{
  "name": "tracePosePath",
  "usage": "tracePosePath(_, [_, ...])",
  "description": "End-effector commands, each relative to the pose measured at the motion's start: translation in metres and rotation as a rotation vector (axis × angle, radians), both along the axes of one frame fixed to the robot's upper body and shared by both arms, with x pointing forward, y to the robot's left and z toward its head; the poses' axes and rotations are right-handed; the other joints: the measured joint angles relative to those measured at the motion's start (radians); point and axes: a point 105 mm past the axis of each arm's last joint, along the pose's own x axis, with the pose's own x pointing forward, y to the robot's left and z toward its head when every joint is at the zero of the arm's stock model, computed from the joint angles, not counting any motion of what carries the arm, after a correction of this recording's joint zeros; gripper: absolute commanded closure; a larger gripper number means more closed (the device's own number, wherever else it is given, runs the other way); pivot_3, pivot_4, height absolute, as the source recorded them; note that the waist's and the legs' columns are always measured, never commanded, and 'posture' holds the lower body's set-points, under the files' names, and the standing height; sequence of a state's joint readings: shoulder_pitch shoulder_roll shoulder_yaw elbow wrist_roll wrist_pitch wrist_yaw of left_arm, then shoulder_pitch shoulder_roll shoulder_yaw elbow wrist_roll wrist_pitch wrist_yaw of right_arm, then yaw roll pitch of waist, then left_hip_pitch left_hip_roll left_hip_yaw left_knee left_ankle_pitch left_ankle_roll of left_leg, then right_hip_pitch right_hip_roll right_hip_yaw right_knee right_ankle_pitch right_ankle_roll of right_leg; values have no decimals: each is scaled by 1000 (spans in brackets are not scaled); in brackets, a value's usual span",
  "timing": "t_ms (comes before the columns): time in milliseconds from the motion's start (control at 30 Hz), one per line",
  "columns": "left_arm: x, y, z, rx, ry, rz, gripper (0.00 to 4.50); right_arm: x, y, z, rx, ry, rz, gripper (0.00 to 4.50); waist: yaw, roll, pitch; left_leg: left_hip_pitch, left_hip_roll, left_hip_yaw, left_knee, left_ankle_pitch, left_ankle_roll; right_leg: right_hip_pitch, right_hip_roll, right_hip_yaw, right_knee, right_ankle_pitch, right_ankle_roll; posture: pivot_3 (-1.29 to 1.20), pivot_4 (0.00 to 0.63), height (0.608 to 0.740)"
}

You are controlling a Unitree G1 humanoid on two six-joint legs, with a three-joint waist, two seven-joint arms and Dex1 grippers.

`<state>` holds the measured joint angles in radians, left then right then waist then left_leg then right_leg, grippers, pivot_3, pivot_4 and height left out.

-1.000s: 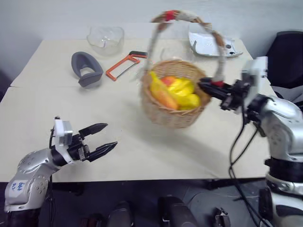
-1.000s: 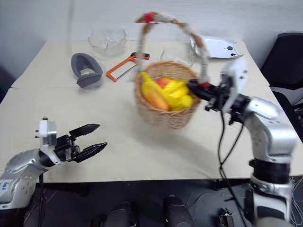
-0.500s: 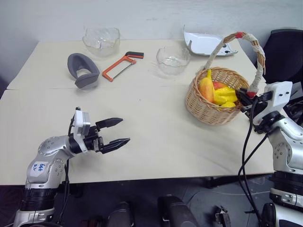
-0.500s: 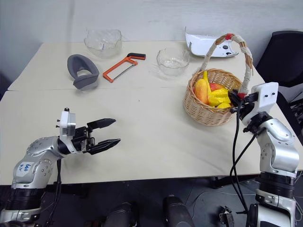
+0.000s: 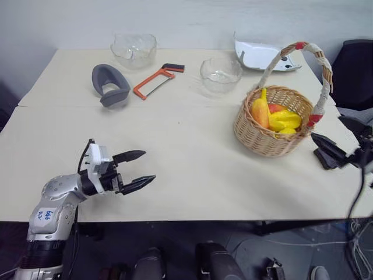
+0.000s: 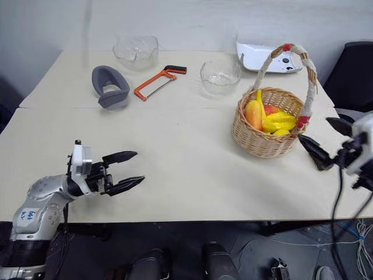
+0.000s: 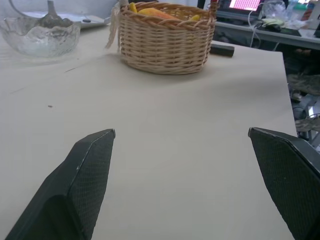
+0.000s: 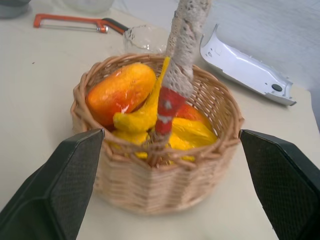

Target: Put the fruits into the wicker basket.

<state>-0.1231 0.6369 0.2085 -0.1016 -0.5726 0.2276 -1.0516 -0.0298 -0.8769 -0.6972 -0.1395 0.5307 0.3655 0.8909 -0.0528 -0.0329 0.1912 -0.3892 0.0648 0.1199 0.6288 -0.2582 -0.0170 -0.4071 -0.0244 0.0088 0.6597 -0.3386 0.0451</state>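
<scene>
Right gripper [image 6: 329, 140] hovers over the table just right of the basket, fingers spread wide, holding nothing, apart from it. Its wrist view looks straight at the basket between the two spread fingers [image 8: 60, 190].

Basket stands upright on the right part of the table, arched handle [image 5: 315, 58] up, taped white with red patches. Fruits are inside: mango [image 8: 120, 92], orange with a red blush, lies against the wall nearest the glass bowls; banana [image 8: 142, 117] curves across the middle beside it, touching it. More yellow fruit [image 8: 192, 132] lies on the other side of the handle, with a bit of red behind it. Exact count of pieces cannot be told.

Left gripper [image 5: 137, 169] hovers over the near left part of the table, fingers spread, empty, pointing toward the basket and well apart from it. Bare tabletop lies between its fingers [image 7: 85, 170].

Other items at the far side of the table: grey curved piece [image 5: 111, 84], orange hacksaw [image 5: 154, 81] just beside it, one glass bowl [image 5: 134, 49] near the far edge, second glass bowl [image 5: 220, 70] near the basket, white plastic shell [image 5: 262, 58] behind the basket. Small black block [image 7: 221, 48] lies on the table beyond the basket in the left wrist view.
</scene>
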Motion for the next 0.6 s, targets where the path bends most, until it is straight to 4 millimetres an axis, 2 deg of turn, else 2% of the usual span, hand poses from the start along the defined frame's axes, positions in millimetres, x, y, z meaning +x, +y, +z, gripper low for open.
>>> tracePosePath(33, [-7,6,1,60,-22,-1,0,-19,-4,-11,-145,-25,52,39,-2,-1,0,1,0,0,0,0,0,1,0,0,0,0,0,0,150,740])
tracePosePath(67, [-8,9,-2,83,-19,5,0,-24,-2,-25,-216,-3,94,39,-3,-1,0,2,0,0,0,0,0,3,0,0,-1,0,0,0,150,740])
tracePosePath(133, [-6,16,-6,116,-21,36,0,-31,3,-44,-225,28,152,39,-4,-1,0,5,0,0,-1,0,1,7,0,-1,-4,0,0,0,150,740])
tracePosePath(167, [-4,21,-9,140,-17,60,0,-34,12,-56,-234,53,206,39,-4,-1,0,5,0,0,-1,0,1,7,0,-1,-4,0,0,0,150,740])
tracePosePath(267, [-5,32,-24,227,-29,103,0,-40,54,-84,-247,83,386,39,-8,0,0,8,0,0,-2,0,1,9,0,0,-4,0,0,0,150,740])
tracePosePath(400, [-7,36,-36,289,-71,150,0,-39,104,-114,-226,77,574,39,-8,0,0,13,1,0,-6,0,1,13,-1,0,-4,0,-1,0,150,740])
tracePosePath(500, [-10,34,-35,269,-76,177,0,-26,130,-124,-184,48,622,39,-4,0,0,14,1,0,-6,0,1,13,-1,-1,-5,0,-2,0,150,740])
tracePosePath(600, [-14,35,-31,267,-92,202,0,-8,147,-125,-137,4,611,39,-4,-1,0,14,0,0,-6,0,1,13,-2,-1,-5,0,-2,0,150,740])
